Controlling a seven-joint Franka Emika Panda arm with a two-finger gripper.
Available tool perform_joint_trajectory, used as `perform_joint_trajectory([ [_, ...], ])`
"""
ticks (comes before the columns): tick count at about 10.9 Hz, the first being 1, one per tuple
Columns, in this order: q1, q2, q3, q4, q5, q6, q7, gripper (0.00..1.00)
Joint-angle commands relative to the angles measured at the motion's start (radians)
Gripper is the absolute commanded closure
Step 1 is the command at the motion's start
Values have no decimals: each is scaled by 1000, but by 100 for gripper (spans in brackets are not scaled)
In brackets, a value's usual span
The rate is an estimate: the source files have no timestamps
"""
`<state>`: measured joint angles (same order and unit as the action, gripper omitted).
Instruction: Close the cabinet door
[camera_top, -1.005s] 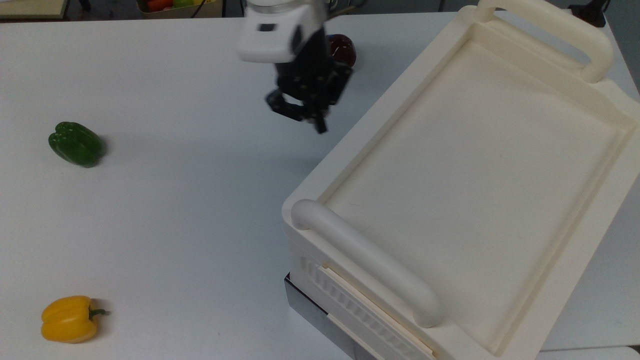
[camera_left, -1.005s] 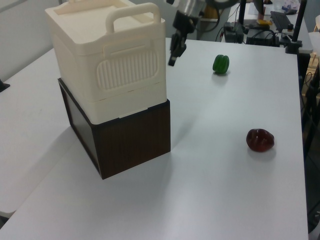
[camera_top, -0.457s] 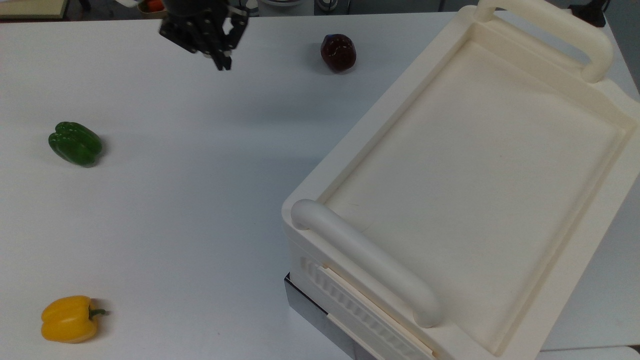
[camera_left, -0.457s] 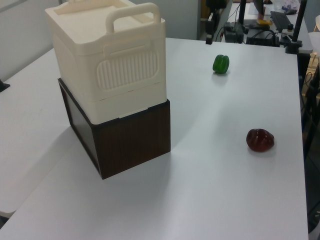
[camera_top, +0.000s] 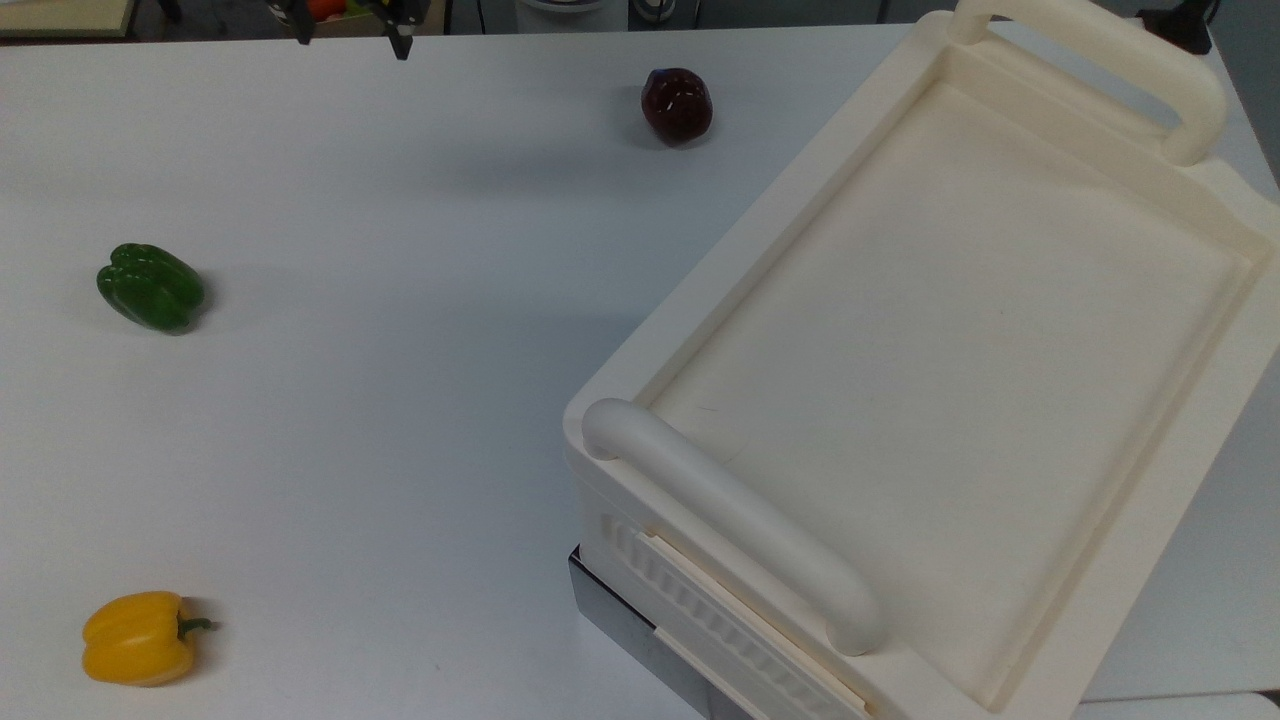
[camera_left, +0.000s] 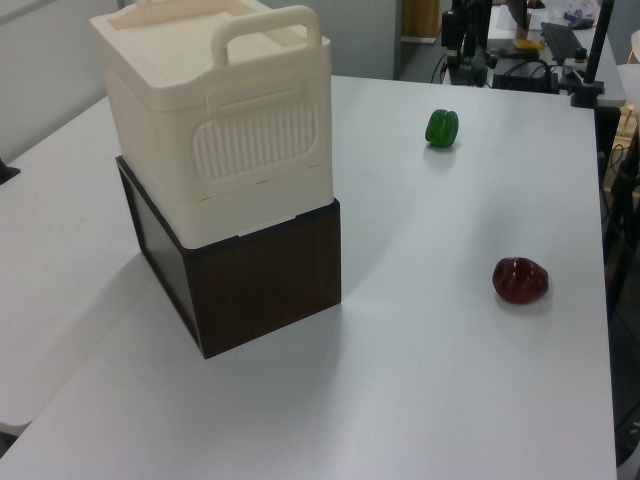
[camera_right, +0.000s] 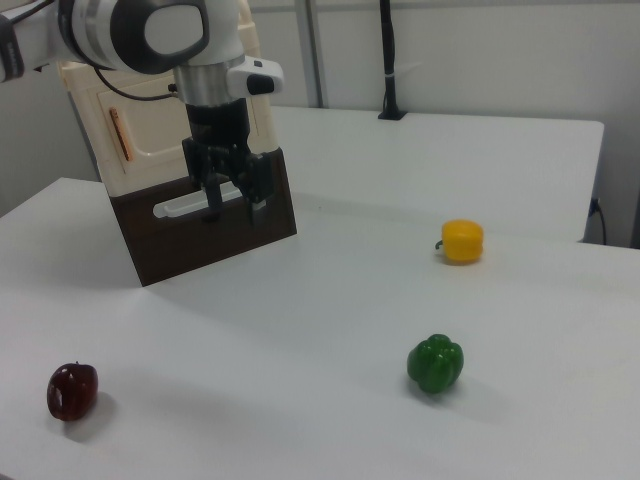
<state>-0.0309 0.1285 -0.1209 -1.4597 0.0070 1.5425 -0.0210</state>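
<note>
One cabinet (camera_top: 950, 330) is sitting on the white table (camera_top: 400, 350), its cream box resting on a dark base (camera_left: 265, 285). It is carrying two thick bar handles (camera_top: 730, 520) on top. The cabinet door (camera_right: 170, 120) is lying flat against the cabinet's face in the right view, its copper handle (camera_right: 115, 133) near one end.

Two peppers and an apple are lying apart on the table: one green pepper (camera_top: 150, 287), one yellow pepper (camera_top: 140, 637), and one dark red apple (camera_top: 677, 104).

The single pincer (camera_right: 230, 205) is hanging above the table with its fingers (camera_right: 258, 210) spread wide and holding nothing, overlapping the dark base in the right view.
</note>
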Motion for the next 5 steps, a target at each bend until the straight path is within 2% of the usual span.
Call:
perform_joint_trajectory([
  [1, 17, -26, 4, -31, -41, -10, 29, 0],
  [5, 14, -27, -3, -30, -39, -5, 23, 0],
])
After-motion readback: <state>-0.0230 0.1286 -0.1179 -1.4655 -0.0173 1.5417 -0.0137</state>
